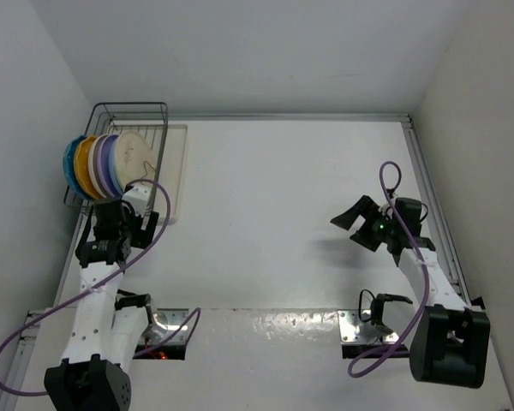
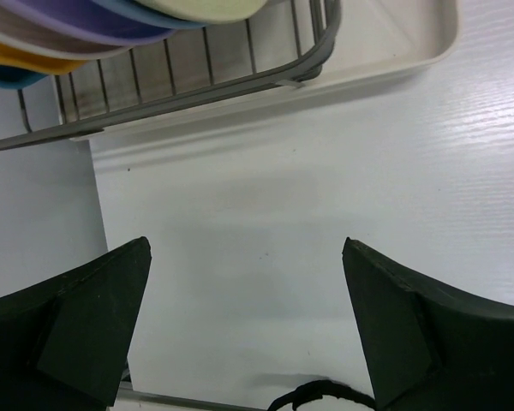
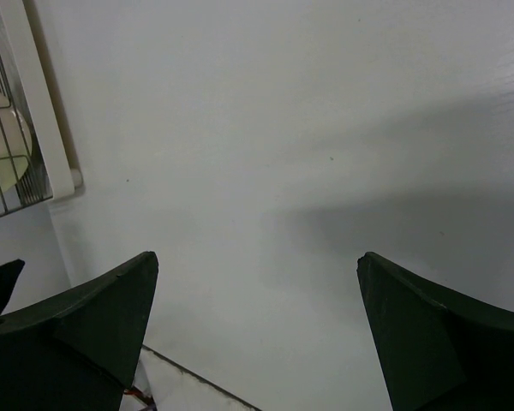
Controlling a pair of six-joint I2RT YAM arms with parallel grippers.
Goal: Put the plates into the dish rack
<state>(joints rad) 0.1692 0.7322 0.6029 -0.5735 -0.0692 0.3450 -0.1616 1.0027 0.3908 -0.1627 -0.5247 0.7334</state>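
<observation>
At far left, top cam shows plates [image 1: 103,165] on edge in dish rack [image 1: 130,105]; wrist cams add L gripper [image 2: 244,253] & R gripper [image 3: 257,261] jaws wide apart, empty.

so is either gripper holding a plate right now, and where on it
Nothing is held. The left gripper and the right gripper are both open and empty; the plates stand in the dish rack.

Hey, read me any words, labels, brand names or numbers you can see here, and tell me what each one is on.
None can be read in any view.
The front cream plate in the dish rack carries a thin dark squiggle, too small to make out; it does not look like lettering.
The table shows no label.
</observation>
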